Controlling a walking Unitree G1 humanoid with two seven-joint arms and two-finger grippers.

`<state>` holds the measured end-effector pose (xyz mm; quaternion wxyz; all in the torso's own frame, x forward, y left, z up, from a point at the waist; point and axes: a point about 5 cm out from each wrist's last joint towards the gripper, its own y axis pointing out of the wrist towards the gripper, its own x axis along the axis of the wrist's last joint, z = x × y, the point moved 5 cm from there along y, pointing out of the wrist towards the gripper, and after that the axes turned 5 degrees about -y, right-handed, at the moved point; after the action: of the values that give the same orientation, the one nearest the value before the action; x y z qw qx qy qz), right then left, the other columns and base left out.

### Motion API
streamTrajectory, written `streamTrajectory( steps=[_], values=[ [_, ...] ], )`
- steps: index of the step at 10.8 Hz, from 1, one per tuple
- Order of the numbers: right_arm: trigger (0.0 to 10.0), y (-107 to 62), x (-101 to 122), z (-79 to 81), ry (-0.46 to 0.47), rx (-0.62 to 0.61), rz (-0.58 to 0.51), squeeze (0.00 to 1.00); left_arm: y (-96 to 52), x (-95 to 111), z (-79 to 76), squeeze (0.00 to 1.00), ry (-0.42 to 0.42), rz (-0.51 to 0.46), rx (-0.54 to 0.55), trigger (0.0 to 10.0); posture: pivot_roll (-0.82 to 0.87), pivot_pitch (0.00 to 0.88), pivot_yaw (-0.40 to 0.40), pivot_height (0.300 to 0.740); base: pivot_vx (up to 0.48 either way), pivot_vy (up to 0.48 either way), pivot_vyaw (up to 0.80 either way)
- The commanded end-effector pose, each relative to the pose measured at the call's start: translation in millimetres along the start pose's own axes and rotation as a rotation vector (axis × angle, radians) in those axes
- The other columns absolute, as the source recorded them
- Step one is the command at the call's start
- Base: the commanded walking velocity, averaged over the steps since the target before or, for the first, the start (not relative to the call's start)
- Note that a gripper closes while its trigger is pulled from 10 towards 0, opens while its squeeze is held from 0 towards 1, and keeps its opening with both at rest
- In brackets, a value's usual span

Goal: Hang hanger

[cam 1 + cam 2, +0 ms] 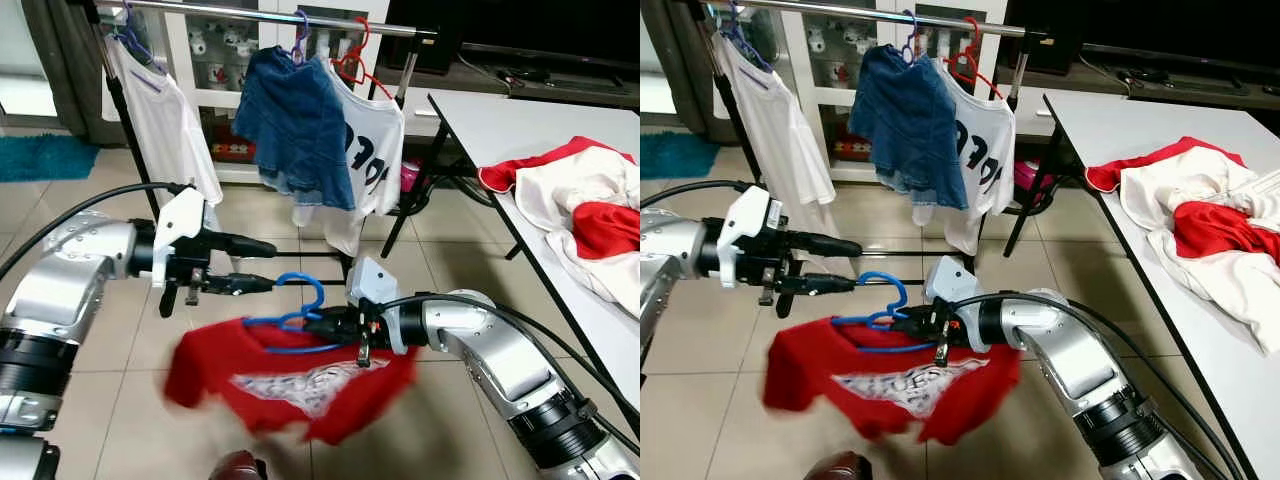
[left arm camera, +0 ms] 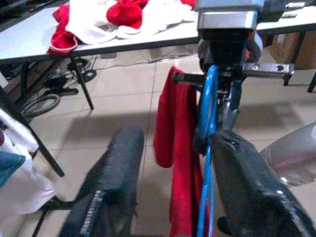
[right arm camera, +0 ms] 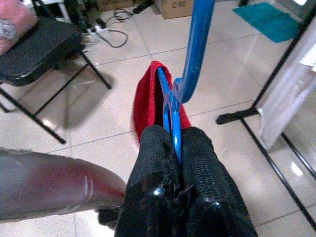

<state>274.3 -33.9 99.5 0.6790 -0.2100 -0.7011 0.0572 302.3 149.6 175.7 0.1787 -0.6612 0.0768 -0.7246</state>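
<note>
While my right gripper is clenched on the blue hanger, pinching its wire just below the hook, a red T-shirt with a pale print on the chest hangs from that hanger above the tiled floor, a little blurred. Through my right wrist camera I see both black fingers pressed together on the blue wire, with the hook rising away from them and the red cloth drooping beyond. My left gripper is held just beside the hook, its fingers parted and grasping nothing; one finger lies above the hook's curve and the other reaches level with it, and my left wrist camera shows the blue wire running close by one of its fingers, though I cannot tell whether it touches. Beyond both grippers stands the clothes rack, its metal rail already carrying a white shirt, a denim garment and a white printed T-shirt on a red hanger. To my right a white table bears a heap of red and white clothes.
</note>
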Motion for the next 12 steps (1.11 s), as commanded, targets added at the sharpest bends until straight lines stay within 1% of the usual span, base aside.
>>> streamTrajectory(
  steps=[1, 2, 3, 4, 5, 6, 7, 8, 9, 10, 11, 12],
  values=[
    [0.0, -7.1, -2.3, -10.9, 0.003, -0.072, -0.003, 0.0, 3.4, 3.8, 2.7, 1.0, 0.02, 0.005, -0.001, 10.0, 0.01, 0.0, -0.032, 0.74, 0.0, 0.0, 0.0],
    [0.0, -8.5, -6.1, -13.4, 0.017, -0.094, 0.002, 0.0, 3.7, 0.8, 3.5, 1.0, 0.007, 0.016, 0.011, 10.0, 0.01, 0.0, -0.032, 0.74, 0.0, 0.0, 0.0],
    [0.0, -12.7, -23.8, -24.6, 0.116, -0.23, -0.008, 0.0, 0.4, -23.3, 6.9, 1.0, -0.061, 0.061, 0.158, 10.0, 0.0, 0.0, -0.016, 0.74, 0.0, 0.0, 0.0],
    [0.0, -14.8, -29.9, -31.2, 0.159, -0.317, -0.027, 0.0, -1.1, -33.5, 9.5, 1.0, -0.084, 0.048, 0.253, 10.0, 0.0, 0.0, -0.009, 0.74, 0.0, 0.0, 0.0],
    [0.0, -20.0, -38.7, -39.9, 0.226, -0.444, -0.05, 0.0, 0.7, -46.0, 12.9, 1.0, -0.152, -0.012, 0.393, 10.0, 0.0, 0.0, -0.006, 0.74, 0.0, 0.0, 0.0],
    [0.0, -25.3, -45.9, -45.2, 0.286, -0.541, -0.07, 0.0, 4.0, -57.6, 14.3, 1.0, -0.202, -0.052, 0.511, 10.0, -0.01, 0.0, 0.0, 0.74, 0.0, 0.0, 0.0],
    [0.0, -33.7, -57.6, -52.0, 0.379, -0.692, -0.116, 0.0, 9.2, -81.1, 12.9, 0.33, -0.289, -0.093, 0.691, 10.0, -0.01, 0.0, -0.003, 0.74, 0.0, 0.0, 0.0],
    [0.0, -39.2, -72.7, -57.8, 0.4, -0.811, -0.114, 0.0, 4.5, -104.0, 16.2, 0.0, -0.358, -0.1, 0.871, 10.0, -0.01, 0.0, -0.002, 0.74, 0.0, 0.0, 0.0],
    [0.0, -41.2, -83.7, -60.4, 0.433, -0.888, -0.126, 0.0, -7.1, -128.7, 18.6, 0.0, -0.447, -0.066, 1.028, 10.0, -0.01, 0.0, 0.0, 0.74, 0.0, 0.0, 0.0],
    [0.0, -44.0, -92.7, -63.0, 0.479, -0.97, -0.145, 0.0, -18.0, -147.5, 16.3, 0.0, -0.511, -0.032, 1.144, 10.0, 0.0, 0.0, -0.001, 0.74, 0.0, 0.0, 0.0],
    [4.6, -47.4, -109.7, -64.1, 0.534, -1.068, -0.134, 0.0, -23.8, -165.3, 5.9, 0.0, -0.515, 0.016, 1.197, 10.0, 0.01, 0.0, -0.002, 0.74, 0.0, 0.0, 0.0],
    [10.0, -42.7, -125.5, -59.0, 0.527, -1.084, -0.065, 0.0, -14.2, -177.8, -7.0, 0.0, -0.51, 0.046, 1.168, 10.0, 0.01, 0.0, -0.004, 0.74, 0.0, 0.0, 0.0]
  ],
)
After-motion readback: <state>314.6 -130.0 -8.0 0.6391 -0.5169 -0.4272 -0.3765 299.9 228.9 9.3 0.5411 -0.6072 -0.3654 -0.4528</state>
